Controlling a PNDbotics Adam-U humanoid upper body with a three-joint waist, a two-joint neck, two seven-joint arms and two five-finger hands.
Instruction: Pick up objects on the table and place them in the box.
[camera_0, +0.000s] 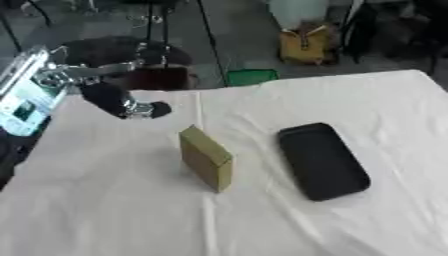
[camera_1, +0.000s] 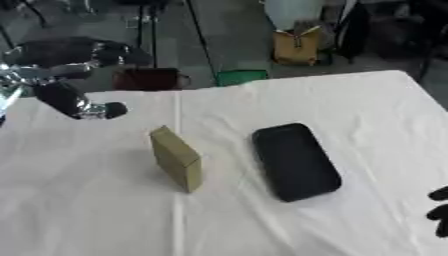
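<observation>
An olive-tan box (camera_0: 206, 159) stands upright on the white tablecloth (camera_0: 105, 210), near the middle. To its right lies a flat black object with rounded corners (camera_0: 322, 161). My left arm comes in from the upper left, and its hand (camera_0: 158, 109) shows open over the table's far left part, behind and left of the tan box and apart from it. My right hand (camera_1: 437, 211) shows only in the right eye view, as dark fingertips spread at the right edge and holding nothing. It is well right of the black object.
Beyond the table's far edge are a dark red container (camera_0: 162, 77), a green item (camera_0: 252, 76) and a yellow bag (camera_0: 306, 45) on the floor. A white and blue part of my left arm shows at the left edge. The table's edges run along the far and right sides.
</observation>
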